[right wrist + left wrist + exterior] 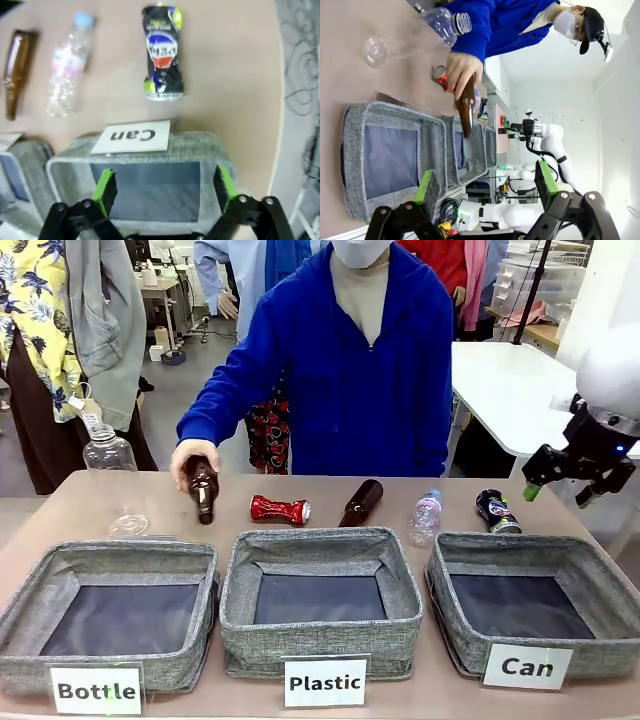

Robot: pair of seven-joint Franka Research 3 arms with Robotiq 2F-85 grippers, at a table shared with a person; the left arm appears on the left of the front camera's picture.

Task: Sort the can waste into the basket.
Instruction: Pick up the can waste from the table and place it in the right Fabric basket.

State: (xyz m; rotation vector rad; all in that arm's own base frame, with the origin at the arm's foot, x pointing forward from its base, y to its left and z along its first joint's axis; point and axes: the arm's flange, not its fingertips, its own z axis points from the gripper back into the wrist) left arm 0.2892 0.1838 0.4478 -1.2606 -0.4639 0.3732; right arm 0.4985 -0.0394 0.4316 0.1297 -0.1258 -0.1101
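R gripper [556,496] spread — over basket [600,658]; black can [496,511] near

Crushed red can [279,509] lying sideways, black can [497,512] just behind grey basket [600,658]

The rectangular grey bin labelled "Can" [520,543] is coarse woven cloth with a rough, heathered weave, a darker and smoother inner floor, and a flat matt white paper-like label [527,667] on its front. Just behind it, on the smooth matt tan tabletop [330,490], lies the crushed black-and-silver metal can [162,52], its printed skin creased and faintly glossy. Further left of the bin are a crinkled clear plastic bottle [425,517], a glossy dark brown glass bottle [361,502] and a shiny red crushed metal can with silver ends [279,509]
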